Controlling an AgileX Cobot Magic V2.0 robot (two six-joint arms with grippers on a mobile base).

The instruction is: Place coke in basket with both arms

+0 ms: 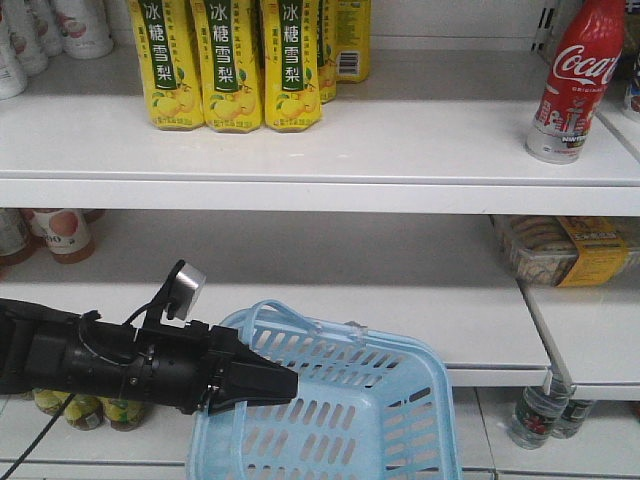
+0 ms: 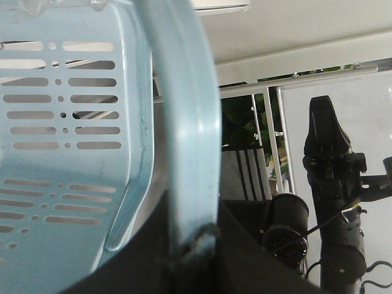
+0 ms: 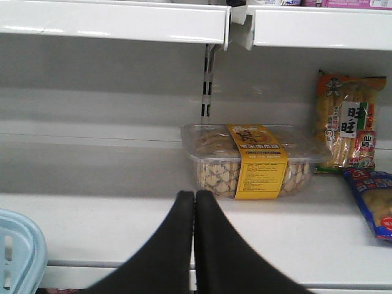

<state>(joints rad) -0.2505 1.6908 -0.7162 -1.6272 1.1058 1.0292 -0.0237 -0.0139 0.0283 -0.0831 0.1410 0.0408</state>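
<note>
The coke [image 1: 577,78], a red bottle with white Coca-Cola script, stands upright at the far right of the upper shelf, untouched. The pale blue slotted basket [image 1: 420,352] hangs low in front of the shelves. My left gripper [image 1: 288,386] comes in from the left and is shut on the basket's handle. In the left wrist view the blue handle bar [image 2: 193,141] runs between the jaws of the left gripper [image 2: 195,213], beside the basket wall [image 2: 61,122]. My right gripper [image 3: 195,197] is shut on nothing, in front of the middle shelf. It also shows upright as the right gripper [image 2: 321,101].
Yellow drink cartons [image 1: 225,60] stand on the upper shelf to the left. A clear tray of biscuits with a yellow band [image 3: 251,162] lies on the middle shelf, with snack bags [image 3: 346,119] to its right. Bottles [image 1: 535,415] stand on the bottom shelf. A basket corner [image 3: 18,251] shows low left.
</note>
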